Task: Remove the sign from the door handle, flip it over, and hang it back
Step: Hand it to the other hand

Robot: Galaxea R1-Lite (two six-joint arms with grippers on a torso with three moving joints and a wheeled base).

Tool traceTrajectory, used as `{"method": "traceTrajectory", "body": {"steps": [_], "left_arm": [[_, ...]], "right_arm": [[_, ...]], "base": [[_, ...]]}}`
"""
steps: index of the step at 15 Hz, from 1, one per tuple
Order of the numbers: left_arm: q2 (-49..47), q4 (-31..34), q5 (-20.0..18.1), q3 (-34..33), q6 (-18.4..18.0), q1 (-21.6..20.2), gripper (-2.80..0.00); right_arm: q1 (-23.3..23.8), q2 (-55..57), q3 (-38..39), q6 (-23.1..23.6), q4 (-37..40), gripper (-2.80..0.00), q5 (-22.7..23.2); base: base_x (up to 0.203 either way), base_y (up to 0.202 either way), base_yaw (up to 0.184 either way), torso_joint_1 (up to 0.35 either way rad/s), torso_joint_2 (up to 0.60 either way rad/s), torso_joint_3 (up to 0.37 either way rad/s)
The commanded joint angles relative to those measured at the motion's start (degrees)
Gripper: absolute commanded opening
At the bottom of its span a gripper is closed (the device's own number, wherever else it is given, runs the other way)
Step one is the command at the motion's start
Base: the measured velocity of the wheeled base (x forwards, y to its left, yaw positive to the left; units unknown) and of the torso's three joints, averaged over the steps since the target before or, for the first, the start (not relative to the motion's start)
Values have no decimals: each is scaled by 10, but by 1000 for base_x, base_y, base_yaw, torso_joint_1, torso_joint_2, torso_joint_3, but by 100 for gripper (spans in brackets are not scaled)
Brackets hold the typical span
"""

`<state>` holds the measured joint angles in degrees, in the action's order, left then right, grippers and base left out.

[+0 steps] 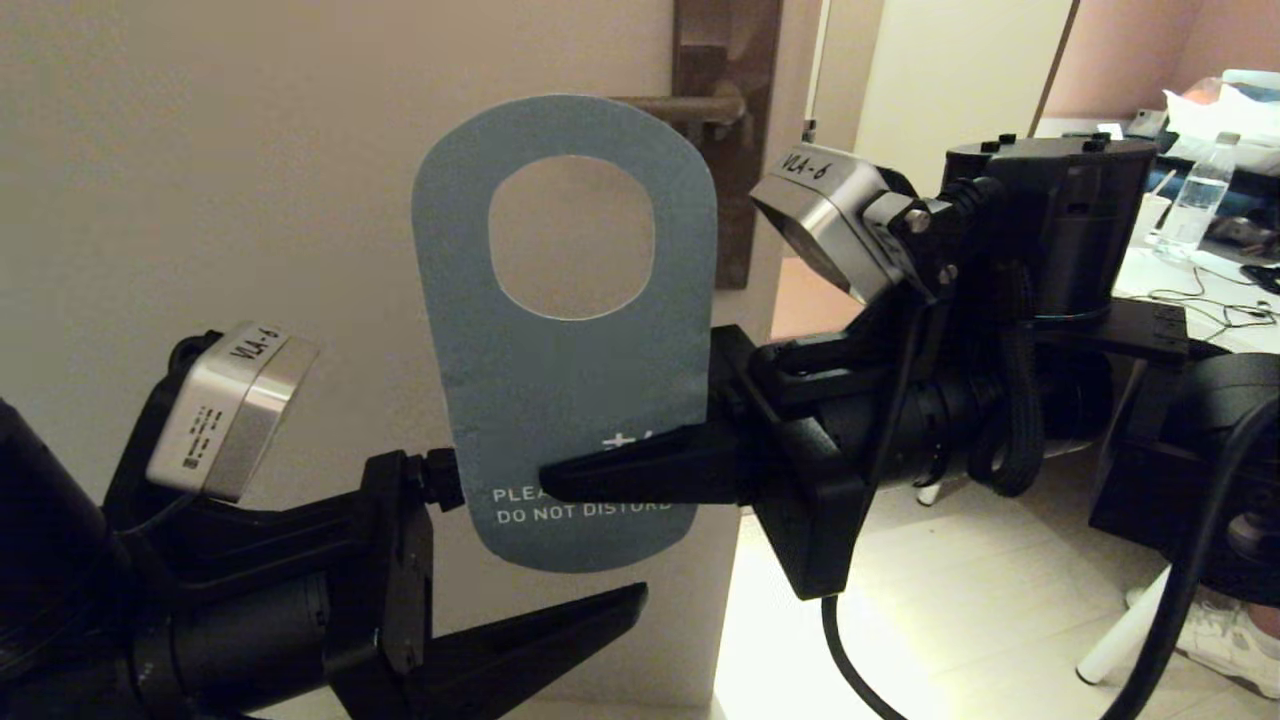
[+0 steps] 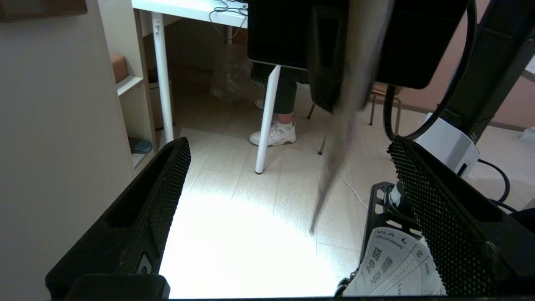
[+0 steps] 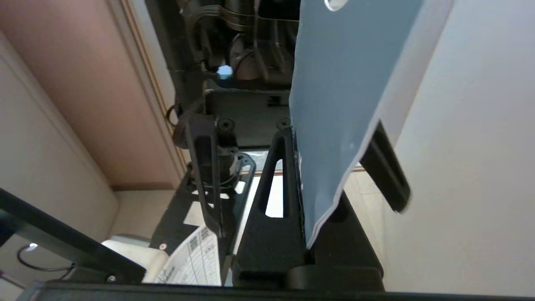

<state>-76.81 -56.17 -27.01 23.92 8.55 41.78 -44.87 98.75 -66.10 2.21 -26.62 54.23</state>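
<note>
Right end effector: fingers closed flat on the lower part of the sign, one finger across the near face just above the lettering, the other behind the card, as the right wrist view shows; it reaches in from the right, level, so the card stands upright and broadside to the head camera; the low grip leaves the oval hole clear, which I judge suits threading it over a lever.

Left end effector: jaws wide apart, holding nothing; low and left of the sign, its upper finger hidden behind the card's lower left edge in the head view, its lower finger below the card; in its wrist view the sign appears edge-on between the fingers, touching neither; probably placed to take the card over for the flip, though that is a guess.

Sign: grey-blue face toward the robot, reading "DO NOT DISTURB"; off the handle, held near and slightly left of it; top edge overlapping the lever in the head view; pale face not seen.

Handle: dark brown lever, horizontal, on a tall brown backplate, far centre; bare; it passes through no part of the hole.

Door: pale panel behind the sign.

Desk: far right; bottle upright on it.

Task standing: removal done; turning over and rehanging not yet done, by my reading.
</note>
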Motion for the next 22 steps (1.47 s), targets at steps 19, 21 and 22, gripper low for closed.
{"method": "traceTrajectory", "body": {"steps": [19, 21, 22], "left_arm": [[3, -28, -16, -13, 2, 22, 0], [4, -27, -16, -12, 2, 22, 0], [4, -27, -16, -12, 2, 22, 0]], "right_arm": [[-20, 5, 0, 2, -2, -280, 3], [-20, 5, 2, 2, -2, -280, 3], [-22, 5, 3, 2, -2, -280, 3]], "base": [[0, 0, 0, 0, 0, 0], [0, 0, 0, 0, 0, 0], [0, 0, 0, 0, 0, 0]]}}
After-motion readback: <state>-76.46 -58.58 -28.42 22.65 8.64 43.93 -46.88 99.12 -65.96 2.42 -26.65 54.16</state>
